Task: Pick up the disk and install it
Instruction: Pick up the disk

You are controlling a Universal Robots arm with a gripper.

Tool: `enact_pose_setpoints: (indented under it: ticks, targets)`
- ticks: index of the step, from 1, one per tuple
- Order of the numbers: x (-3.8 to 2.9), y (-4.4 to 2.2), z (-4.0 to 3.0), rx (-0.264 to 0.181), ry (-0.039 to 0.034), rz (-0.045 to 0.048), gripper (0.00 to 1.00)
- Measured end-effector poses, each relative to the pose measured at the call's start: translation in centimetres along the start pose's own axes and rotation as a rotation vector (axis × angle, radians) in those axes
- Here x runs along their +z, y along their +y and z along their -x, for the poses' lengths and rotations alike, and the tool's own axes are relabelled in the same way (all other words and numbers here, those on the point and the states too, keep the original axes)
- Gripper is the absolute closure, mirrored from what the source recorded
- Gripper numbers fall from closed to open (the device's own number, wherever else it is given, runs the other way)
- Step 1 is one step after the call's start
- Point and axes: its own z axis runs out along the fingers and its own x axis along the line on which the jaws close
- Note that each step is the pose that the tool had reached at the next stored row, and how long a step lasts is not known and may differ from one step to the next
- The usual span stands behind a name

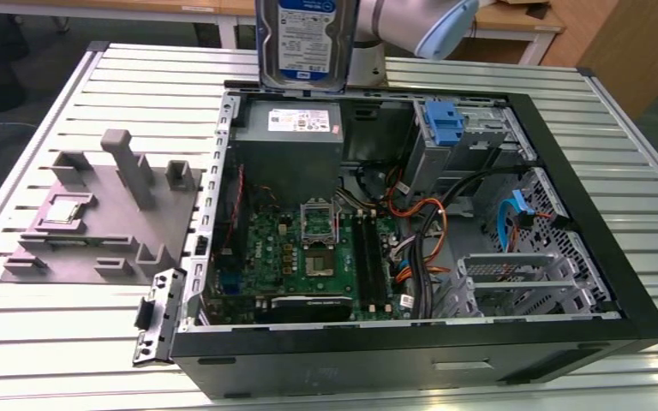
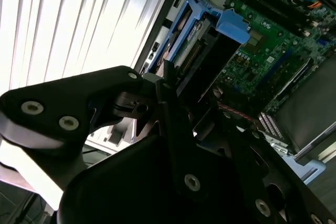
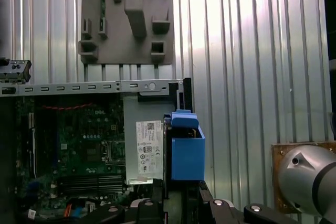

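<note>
We find the black two-fingered gripper (image 3: 179, 186) clamped on the disk (image 1: 306, 41), a flat rectangular silver-grey metal hard drive with a blue-and-white label, clipped in a blue plastic bracket. In the exterior view the disk stands upright with its label facing the camera, at the far edge of the open black computer case (image 1: 603, 257) and directly above the grey metal power supply box with a white label (image 1: 291, 128). We cannot tell whether its lower edge touches the case rim. Both wrist views show the disk edge-on with a black finger against each broad side and the blue bracket wrapped round it. The white and pale blue robot arm (image 1: 427, 24) reaches in behind the disk. Inside the case the green motherboard (image 1: 306, 253) lies on the floor, below the power supply box in the exterior view. A second blue plastic bracket, holding no drive (image 1: 445, 122), sits in the bay at the far corner on the exterior view's right. The case rests on a slatted silver metal table (image 1: 32, 325). A grey plastic fixture plate with upright posts (image 1: 106, 214) lies on the table just beside the case, on the exterior view's left.
</note>
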Motion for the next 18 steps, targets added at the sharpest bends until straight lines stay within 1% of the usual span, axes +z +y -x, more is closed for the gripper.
enact_pose_setpoints:
  ticks: [3, 5, 12, 18]
  targets:
    - [-0.03, -0.77, 0.04, 0.000, 0.0001, 0.0006, 0.65]
    - [-0.04, -1.08, 0.05, 0.000, 0.0002, 0.0010, 0.65]
    - [-0.08, -1.74, -0.25, 0.000, 0.0001, 0.0014, 0.65]
    - [-0.12, -2.18, -0.84, 0.000, 0.0001, 0.0018, 0.65]
